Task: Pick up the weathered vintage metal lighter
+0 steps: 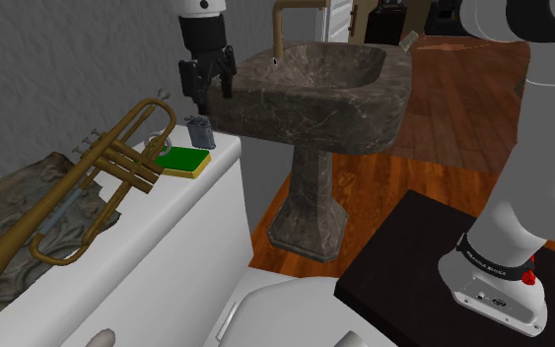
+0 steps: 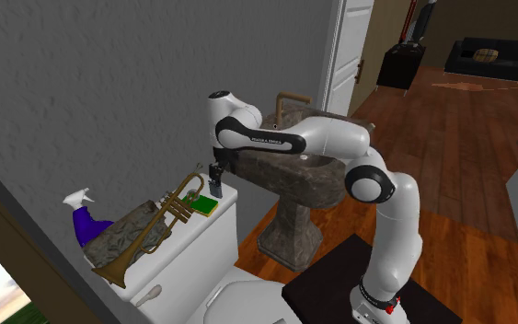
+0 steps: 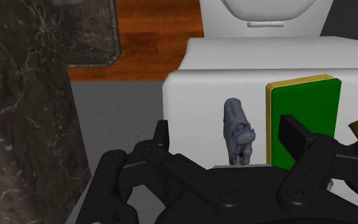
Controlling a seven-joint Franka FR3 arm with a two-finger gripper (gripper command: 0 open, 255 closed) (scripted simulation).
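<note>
Black and spread apart, the gripper's point(image 3: 227, 129) two fingers point(image 3: 163, 132) frame a small grey lighter point(image 3: 238, 130) in the wrist view. The tool is released and grips nothing. The lighter stands upright on the white lid of a toilet tank point(image 1: 172, 251), at the lid's end nearest the sink, between that end's edge and a green sponge point(image 3: 304, 118) with a yellow side. Lighter and sponge sit just beside each other; they do not touch.

Seen from the shoulder view, the gripper point(image 1: 209, 94) hangs above the lighter point(image 1: 201, 131) with its fingertips right at the lighter's top, fingers pointing down. The sponge point(image 1: 184, 160) lies flat beside it, and a brass trumpet point(image 1: 88, 187) stretches along the lid toward the other end, its bell resting over a grey patterned mat point(image 1: 14, 202). A dark stone pedestal sink point(image 1: 314, 84) with a brass tap point(image 1: 290, 20) stands next to the tank on a wooden floor point(image 1: 452, 108) — the arm's dark stand point(image 1: 403, 266) sits at that view's lower right.

From the second exterior view, the white arm point(image 2: 293, 140) bends over the sink point(image 2: 312, 179) to the gripper point(image 2: 216, 174), and a purple spray bottle point(image 2: 84, 221) stands at the lid's far end.
</note>
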